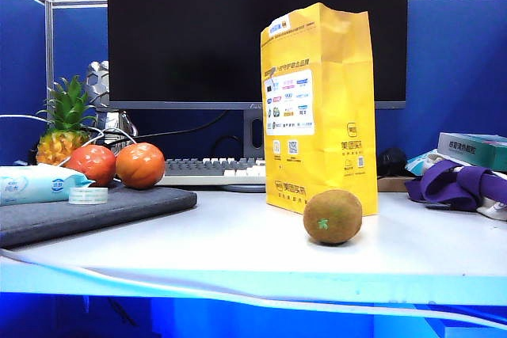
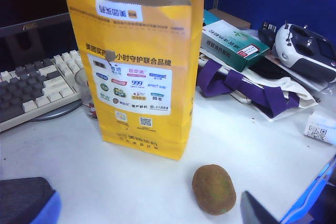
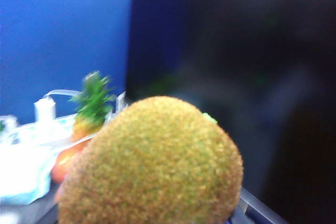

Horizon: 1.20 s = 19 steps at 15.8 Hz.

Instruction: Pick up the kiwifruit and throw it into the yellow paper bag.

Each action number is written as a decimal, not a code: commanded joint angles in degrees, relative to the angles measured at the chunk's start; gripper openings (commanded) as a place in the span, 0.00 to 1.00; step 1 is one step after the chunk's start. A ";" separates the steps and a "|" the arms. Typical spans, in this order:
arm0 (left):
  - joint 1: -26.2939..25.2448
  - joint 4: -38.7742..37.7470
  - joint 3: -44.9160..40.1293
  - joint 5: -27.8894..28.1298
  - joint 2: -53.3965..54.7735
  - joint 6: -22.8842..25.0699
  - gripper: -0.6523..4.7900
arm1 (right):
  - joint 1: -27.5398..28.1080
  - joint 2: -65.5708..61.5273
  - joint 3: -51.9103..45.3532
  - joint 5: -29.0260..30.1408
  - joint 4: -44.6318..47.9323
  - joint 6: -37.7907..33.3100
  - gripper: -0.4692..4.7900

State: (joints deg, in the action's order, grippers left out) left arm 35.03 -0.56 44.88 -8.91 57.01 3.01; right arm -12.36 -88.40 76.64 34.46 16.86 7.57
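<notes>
A white desk (image 1: 198, 235) is stretching out in front of blue partition walls, with a black monitor (image 1: 198, 29) and a keyboard (image 1: 210, 168) sitting at the back. In the exterior view, the yellow paper bag (image 1: 333, 108) is standing upright right of the middle with its mouth open at the top. A second kiwifruit (image 1: 333, 216), showing a small green spot, is lying on the desk just in front of the bag's lower corner. On the left, a pineapple (image 1: 65, 128) and two orange-red fruits (image 1: 119, 165) are resting beside a grey mat (image 1: 87, 210). Part of a gripper is showing at the top left edge.

In the left wrist view, the left gripper (image 2: 142, 207) is hovering above the desk with its jaws standing wide apart and gripping nothing; only the dark tips are peeking in at the picture's edge. The bag (image 2: 136, 72) is standing ahead of it, and the second kiwifruit (image 2: 213, 189) is lying near the bag, clear of the fingers.

In the right wrist view, the kiwifruit (image 3: 152, 156) is filling the picture right against the camera, raised above the desk with the dark monitor behind it. The right gripper (image 3: 157, 216) is clamping it, though the fruit is hiding nearly all of the jaws.
</notes>
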 commanded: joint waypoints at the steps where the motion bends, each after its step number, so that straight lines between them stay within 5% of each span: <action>1: 0.00 1.03 0.37 -0.02 -0.07 0.02 1.00 | 0.07 -5.53 5.62 -0.13 -2.86 -0.31 0.38; 2: 0.00 1.03 0.37 -0.04 -0.07 0.02 1.00 | 0.07 -5.95 5.62 -0.31 -2.97 -0.09 0.86; 3: 0.00 1.05 0.37 0.00 -0.07 0.15 1.00 | 0.07 -5.95 5.62 -0.48 -2.99 -0.07 1.00; 7: -0.07 1.79 0.39 3.72 -0.59 9.42 1.00 | 1.27 -2.45 5.60 -0.02 -4.98 -3.50 1.00; 9: -0.09 2.73 0.94 15.41 -3.78 16.24 1.00 | 3.13 3.10 5.60 0.20 -10.47 -3.91 1.00; 11: -1.42 2.73 0.94 20.31 -9.40 16.46 1.00 | 5.51 8.87 5.53 2.89 -14.60 -3.15 1.00; 14: -9.33 -0.04 0.70 19.98 -24.59 15.87 1.00 | 7.48 23.37 3.30 5.97 -19.43 -1.79 1.00; 19: -23.30 -12.63 -2.73 14.64 -40.39 13.44 1.00 | 7.37 51.84 -17.64 -7.28 -21.18 -1.44 1.00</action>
State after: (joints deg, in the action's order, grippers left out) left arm 12.40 -11.11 43.35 6.04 17.61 18.09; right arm -4.91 -39.33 62.02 29.36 -3.90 6.96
